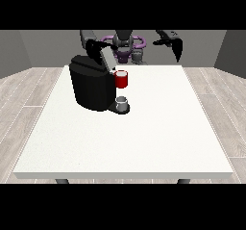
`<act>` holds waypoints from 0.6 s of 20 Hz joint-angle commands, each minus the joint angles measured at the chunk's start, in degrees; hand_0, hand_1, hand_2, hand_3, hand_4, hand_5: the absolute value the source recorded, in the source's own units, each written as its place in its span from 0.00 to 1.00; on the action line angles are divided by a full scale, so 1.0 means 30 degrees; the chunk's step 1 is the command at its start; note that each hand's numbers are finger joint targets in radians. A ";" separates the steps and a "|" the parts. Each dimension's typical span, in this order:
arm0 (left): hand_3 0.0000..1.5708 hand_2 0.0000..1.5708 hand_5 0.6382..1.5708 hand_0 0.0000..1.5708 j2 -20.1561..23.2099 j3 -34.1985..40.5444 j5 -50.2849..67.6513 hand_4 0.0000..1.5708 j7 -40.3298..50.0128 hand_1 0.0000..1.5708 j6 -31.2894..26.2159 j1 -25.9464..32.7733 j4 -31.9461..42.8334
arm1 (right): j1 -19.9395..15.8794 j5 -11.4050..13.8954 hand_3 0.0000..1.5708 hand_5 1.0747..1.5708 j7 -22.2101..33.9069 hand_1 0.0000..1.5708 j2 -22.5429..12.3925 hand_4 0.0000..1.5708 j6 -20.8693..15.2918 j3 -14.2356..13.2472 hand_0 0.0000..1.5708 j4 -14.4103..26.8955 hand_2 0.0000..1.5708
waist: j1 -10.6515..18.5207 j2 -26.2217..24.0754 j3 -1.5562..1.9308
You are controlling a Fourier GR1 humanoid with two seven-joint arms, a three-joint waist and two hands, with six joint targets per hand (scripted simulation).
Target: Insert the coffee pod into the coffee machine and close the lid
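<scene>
Near edge of the white tabletop [125, 152] lies closest to the camera, nothing on that part.

Hand at the view's left [92, 46]: dark, above the far left of the tabletop, over the top rear of the coffee machine [91, 87], close to the raised lid [106, 58]. Cannot tell whether it touches the lid, nor how its fingers lie. Nothing plainly held.

Hand at the view's right [177, 48]: raised past the far edge of the tabletop, towards the far right corner, well apart from the machine. Seems to hang downward; finger state cannot be told. No object visible in it.

Outward from the hands: the machine is a black block on the left half of the tabletop, nearer the far edge. Lid stands tilted up, so not closed. A red thing at the machine [122, 79] sits at its front right. Below that, a grey thing [122, 102] rests on the machine's base tray; it could be the pod or a cup, cannot tell which.

Progress, as judged: the pod is not plainly visible anywhere, so insertion cannot be confirmed. Lid closing remains to be done.
</scene>
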 commanded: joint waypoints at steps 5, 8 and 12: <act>0.00 0.00 1.00 0.00 0.0945 0.0744 0.0521 0.10 -0.0868 0.00 -0.0349 -0.0212 0.1235 | -0.1781 0.0367 0.00 1.00 0.1359 0.00 0.0093 0.12 0.0137 0.0355 0.00 0.0465 0.00 | -0.0006 0.0595 0.0033; 0.00 0.00 1.00 0.00 0.0016 -0.0263 -0.0147 0.09 -0.0436 0.00 0.0474 -0.0345 0.0611 | -0.1888 0.1220 0.00 1.00 0.1066 0.00 0.0680 0.14 -0.0415 0.1149 0.00 0.0674 0.00 | 0.0372 0.0390 0.0035; 0.00 0.00 1.00 0.00 0.0377 0.0267 0.0198 0.12 -0.0472 0.00 0.0351 -0.0515 0.1398 | -0.2189 0.1418 0.00 1.00 0.1744 0.00 0.0897 0.14 -0.0274 0.1790 0.00 -0.0061 0.00 | 0.0055 0.0049 0.0031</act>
